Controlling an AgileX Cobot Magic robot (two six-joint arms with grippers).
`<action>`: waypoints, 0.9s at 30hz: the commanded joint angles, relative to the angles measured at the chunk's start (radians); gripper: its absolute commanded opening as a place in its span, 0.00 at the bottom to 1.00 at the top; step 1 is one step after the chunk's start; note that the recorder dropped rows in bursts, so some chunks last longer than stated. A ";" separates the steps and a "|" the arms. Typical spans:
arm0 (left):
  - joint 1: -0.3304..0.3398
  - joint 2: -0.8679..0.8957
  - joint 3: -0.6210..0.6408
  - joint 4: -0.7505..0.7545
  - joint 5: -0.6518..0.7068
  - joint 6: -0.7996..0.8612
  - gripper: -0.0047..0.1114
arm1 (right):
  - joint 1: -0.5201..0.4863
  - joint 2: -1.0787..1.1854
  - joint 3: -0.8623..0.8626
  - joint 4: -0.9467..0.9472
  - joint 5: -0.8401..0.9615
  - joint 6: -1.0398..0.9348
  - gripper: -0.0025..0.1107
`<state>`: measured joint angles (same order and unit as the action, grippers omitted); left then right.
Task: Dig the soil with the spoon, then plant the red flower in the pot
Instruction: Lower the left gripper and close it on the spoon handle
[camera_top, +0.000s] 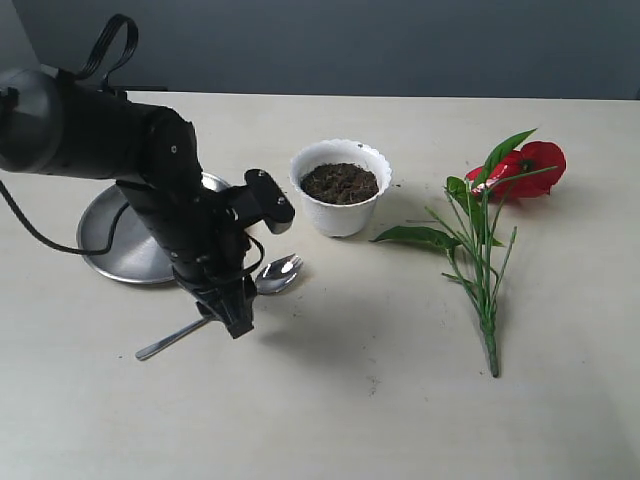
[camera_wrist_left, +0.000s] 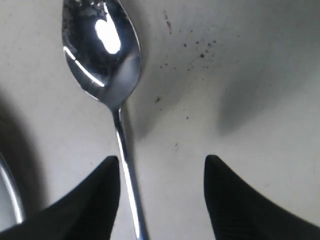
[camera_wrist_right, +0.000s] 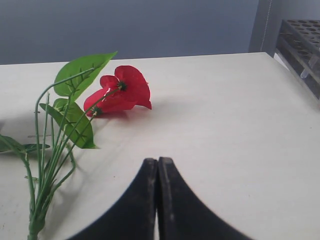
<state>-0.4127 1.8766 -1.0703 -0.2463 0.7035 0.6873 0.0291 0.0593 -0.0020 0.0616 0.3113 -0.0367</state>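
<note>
Beige table (camera_top: 400, 400): left claw (camera_wrist_left: 161, 159) wide open astride spoon (camera_wrist_left: 118, 117) handle; right claw (camera_wrist_right: 158, 161) closed, empty.

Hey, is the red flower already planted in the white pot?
No, the red flower lies flat on the table beside the pot, which holds only soil.

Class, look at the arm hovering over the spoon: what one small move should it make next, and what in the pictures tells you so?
Probably close the left gripper on the spoon handle. The jaws stand open with the thin handle between them, close to one finger, and the spoon lies flat on the table, not yet held. Digging the soil in the pot needs the spoon in hand first.
</note>
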 joint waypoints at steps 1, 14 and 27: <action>-0.009 0.039 -0.038 0.037 -0.016 -0.041 0.46 | -0.006 -0.003 0.002 0.000 -0.007 -0.006 0.02; -0.009 0.115 -0.072 0.061 -0.017 -0.083 0.46 | -0.006 -0.003 0.002 0.000 -0.007 -0.006 0.02; -0.009 0.143 -0.072 0.062 -0.039 -0.086 0.46 | -0.006 -0.003 0.002 0.000 -0.007 -0.006 0.02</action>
<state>-0.4127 1.9914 -1.1493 -0.1793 0.6846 0.6062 0.0291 0.0593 -0.0020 0.0616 0.3113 -0.0367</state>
